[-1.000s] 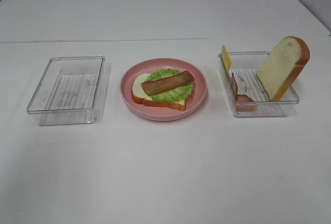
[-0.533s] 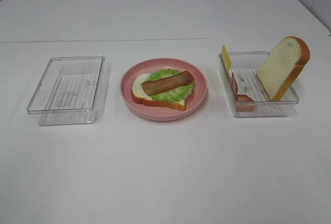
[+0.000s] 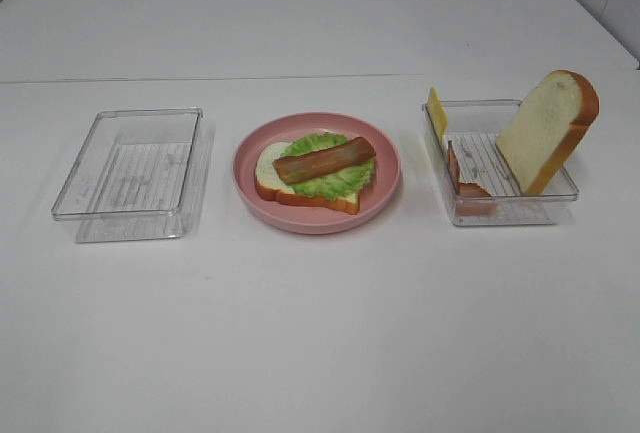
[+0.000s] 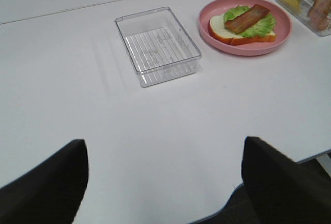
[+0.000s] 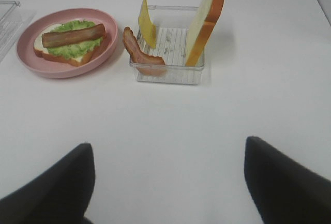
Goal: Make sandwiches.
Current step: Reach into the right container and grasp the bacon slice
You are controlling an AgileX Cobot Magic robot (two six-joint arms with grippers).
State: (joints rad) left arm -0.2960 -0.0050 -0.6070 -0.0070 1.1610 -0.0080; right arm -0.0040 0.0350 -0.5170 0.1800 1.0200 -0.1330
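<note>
On the pink plate (image 3: 385, 193) lies an open sandwich (image 3: 315, 171): a bread slice, a lettuce leaf (image 3: 345, 181) and a bacon strip (image 3: 325, 159) on top. The right clear tray (image 3: 500, 208) holds an upright bread slice (image 3: 545, 133), a yellow cheese square (image 3: 437, 111) and a bacon strip (image 3: 462, 178) leaning on its wall. Neither arm shows in the high view. My left gripper (image 4: 165, 182) is open over bare table, well short of the empty tray (image 4: 158, 45). My right gripper (image 5: 168, 182) is open too, short of the tray (image 5: 168, 74) with bread (image 5: 205, 25), cheese (image 5: 146, 22) and bacon (image 5: 139, 53).
An empty clear tray (image 3: 135, 168) stands left of the plate. The white table (image 3: 320, 333) stretches wide in front of all three. In the left wrist view the table's near edge (image 4: 289, 159) shows close to the gripper.
</note>
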